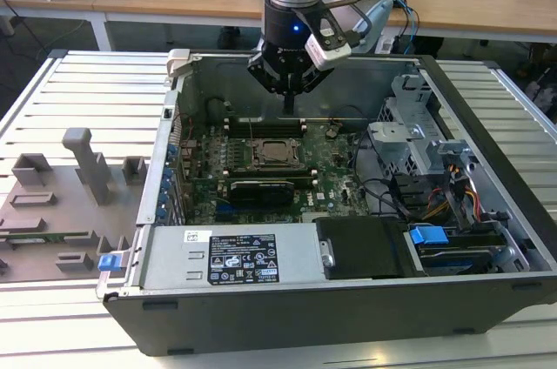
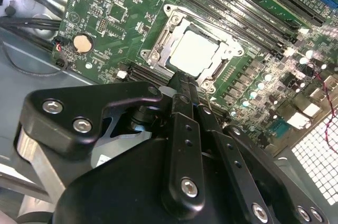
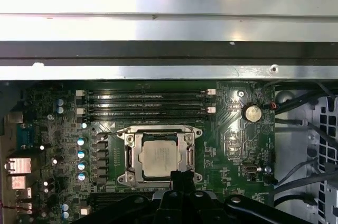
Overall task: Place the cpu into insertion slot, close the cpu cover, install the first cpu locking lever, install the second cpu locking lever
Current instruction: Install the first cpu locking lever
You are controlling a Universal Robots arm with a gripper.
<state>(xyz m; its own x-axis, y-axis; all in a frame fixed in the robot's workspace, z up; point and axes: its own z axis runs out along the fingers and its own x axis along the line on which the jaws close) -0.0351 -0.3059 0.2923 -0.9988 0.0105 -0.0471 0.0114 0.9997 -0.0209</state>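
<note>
The cpu (image 3: pixel 160 158), a small flat square chip with a dull silvery top, already lies in the insertion slot (image 3: pixel 128 135) near the middle of the green motherboard (image 1: pixel 335 169); in both wrist views the cpu cover (image 2: pixel 161 43), a thin silvery frame with a cut-out centre, lies flat around the chip. Going across the exterior view from its left: grey moulded fixtures (image 1: pixel 87 164) stand on the slatted table (image 1: pixel 87 82) beside the open computer case (image 1: pixel 487 125), the motherboard with the socket sits inside it, and a drive cage with cables fills the case at that view's right. The gripper (image 1: pixel 290 104) hangs well above the board, over the socket, its fingers (image 2: pixel 185 94) pressed together and holding nothing. By the look of it the chip is light, stiff and fragile, best held by its edges only; the cover and its thin wire levers seem springy and best pushed at their free ends.
</note>
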